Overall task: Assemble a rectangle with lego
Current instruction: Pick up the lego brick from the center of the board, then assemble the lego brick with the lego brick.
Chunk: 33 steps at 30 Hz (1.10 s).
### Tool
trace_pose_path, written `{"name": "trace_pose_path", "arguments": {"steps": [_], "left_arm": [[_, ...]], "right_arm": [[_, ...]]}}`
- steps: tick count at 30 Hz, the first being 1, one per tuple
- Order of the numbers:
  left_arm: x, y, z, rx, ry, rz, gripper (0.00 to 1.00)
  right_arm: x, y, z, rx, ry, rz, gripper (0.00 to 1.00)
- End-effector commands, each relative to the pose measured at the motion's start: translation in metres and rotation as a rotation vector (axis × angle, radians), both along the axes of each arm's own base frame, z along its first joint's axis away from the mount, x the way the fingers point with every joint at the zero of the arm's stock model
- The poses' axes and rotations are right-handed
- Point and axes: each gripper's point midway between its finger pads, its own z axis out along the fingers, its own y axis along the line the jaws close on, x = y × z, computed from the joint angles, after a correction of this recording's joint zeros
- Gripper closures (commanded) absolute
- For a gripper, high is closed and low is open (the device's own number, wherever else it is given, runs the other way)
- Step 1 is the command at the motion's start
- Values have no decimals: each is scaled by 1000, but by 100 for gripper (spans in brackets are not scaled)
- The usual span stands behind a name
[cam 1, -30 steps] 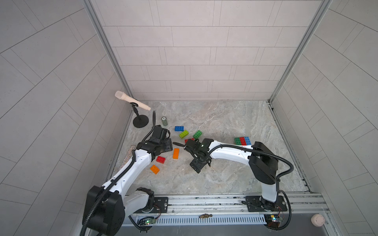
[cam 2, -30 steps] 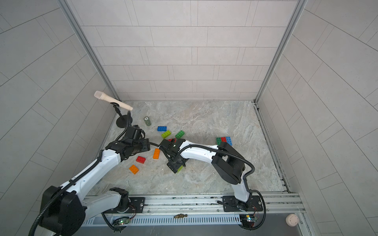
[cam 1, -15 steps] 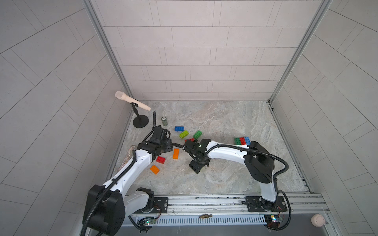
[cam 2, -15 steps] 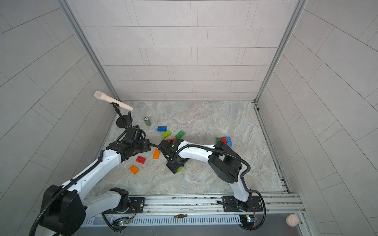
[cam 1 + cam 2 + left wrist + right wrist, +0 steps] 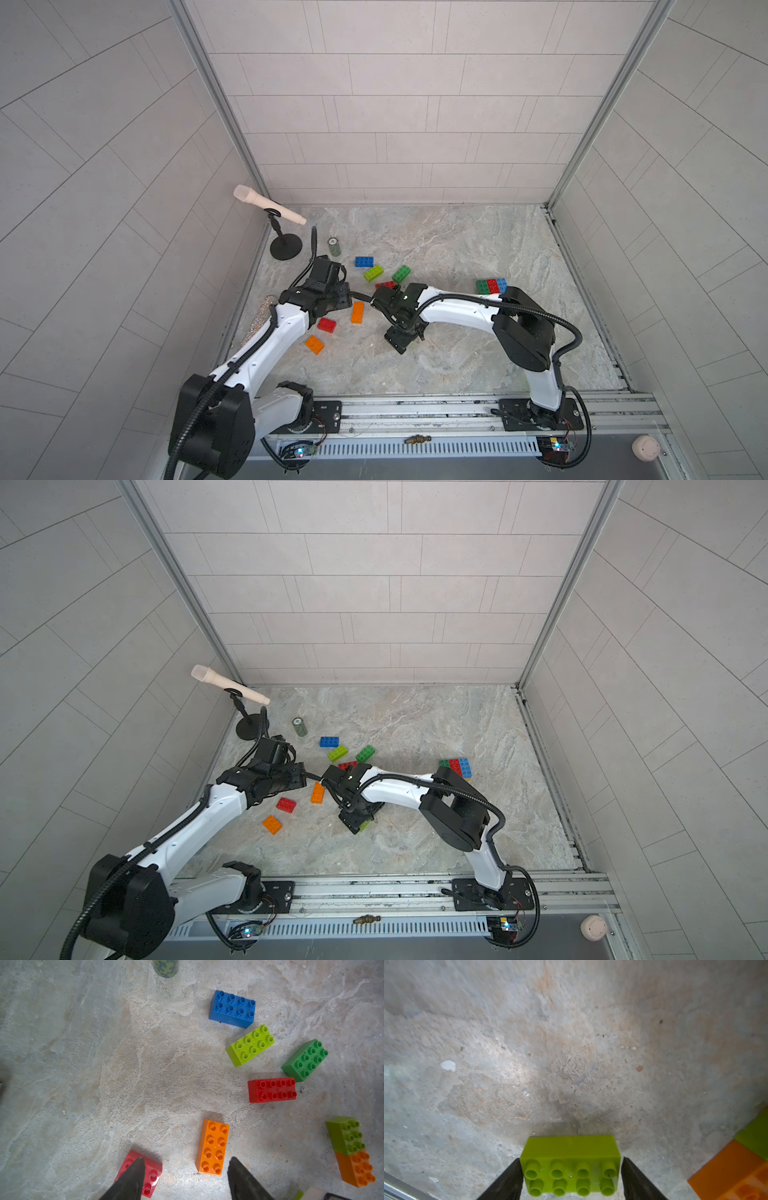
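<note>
My right gripper (image 5: 571, 1176) is shut on a lime lego brick (image 5: 571, 1159), one finger against each short end, low over the floor near the middle (image 5: 401, 338). Next to it lies a joined lime and orange pair (image 5: 351, 1151). My left gripper (image 5: 187, 1178) hangs open above the floor, with a red brick (image 5: 153, 1169) under one finger and an orange brick (image 5: 213, 1147) just inside the other. Loose blue (image 5: 364, 261), lime (image 5: 373, 273), green (image 5: 401, 274), red (image 5: 385, 285) and orange (image 5: 314, 344) bricks lie around. A joined green, red and blue block (image 5: 491, 286) sits to the right.
A microphone on a black stand (image 5: 285, 251) stands at the back left, with a small camouflage-green cylinder (image 5: 334, 247) beside it. Tiled walls close the floor on three sides, and a metal rail (image 5: 415, 409) runs along the front edge.
The right gripper's fingers have closed in on the lime brick, and that arm has shifted slightly left. The left arm has held still.
</note>
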Motion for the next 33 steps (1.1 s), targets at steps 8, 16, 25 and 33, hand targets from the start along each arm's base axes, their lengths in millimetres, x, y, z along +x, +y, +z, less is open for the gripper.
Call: {"name": "trace_pose_path", "arguments": {"steps": [8, 16, 25, 33], "left_arm": [[-3, 2, -4, 11, 24, -2, 32], [3, -4, 25, -11, -87, -58, 33], [0, -101, 63, 42, -518, -416, 33], [2, -162, 36, -17, -523, -531, 33]], "right_arm": [[2, -2, 2, -23, -8, -2, 35], [16, -2, 59, 137, -3, -75, 46], [60, -68, 84, 155, -3, -210, 59], [87, -109, 63, 8, -16, -232, 67]]}}
